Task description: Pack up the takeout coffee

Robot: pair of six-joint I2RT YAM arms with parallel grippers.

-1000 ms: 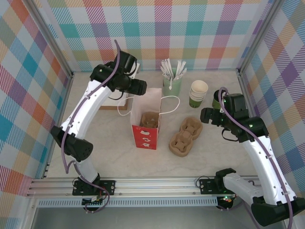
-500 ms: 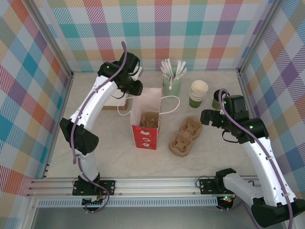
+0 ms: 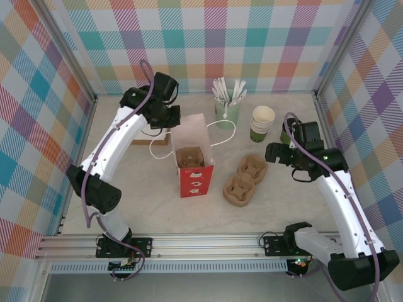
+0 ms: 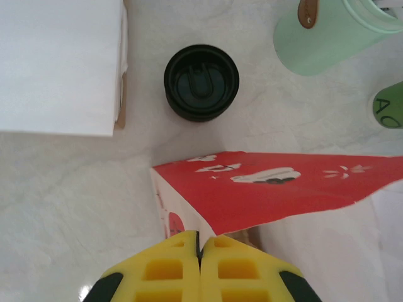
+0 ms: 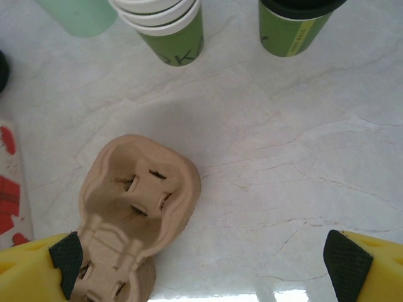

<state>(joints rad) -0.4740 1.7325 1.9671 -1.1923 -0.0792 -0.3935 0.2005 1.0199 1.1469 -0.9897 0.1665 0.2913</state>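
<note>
**Coffee waits at the far right while the bag stands mid-surface**

The takeout coffee [image 5: 296, 24], a green cup under a black lid, stands upright on the pale surface [image 3: 138, 195] at its far right; it sits just beside the stack of lidless cups [image 3: 262, 123], and in the overhead view the right arm partly hides it [image 3: 285, 133]. The right gripper [image 5: 206, 259] hangs above the surface with its fingers [image 5: 346, 258] spread wide and nothing between them; it is near the two-cup cardboard carrier [image 3: 245, 179] and clear of the coffee. A white paper bag [image 3: 195, 179] with a red front stands open in the middle; a second carrier [image 3: 191, 157] lies inside it. The left gripper [image 4: 199, 246] is at the bag's back rim with its fingers pressed flat together; whether any paper is pinched between them cannot be told. Past the bag, the left wrist view looks down on a round black lid [image 4: 201, 82] between a white box [image 4: 60, 63] and the pale green pot [image 3: 227, 112] of stirrers.
</note>
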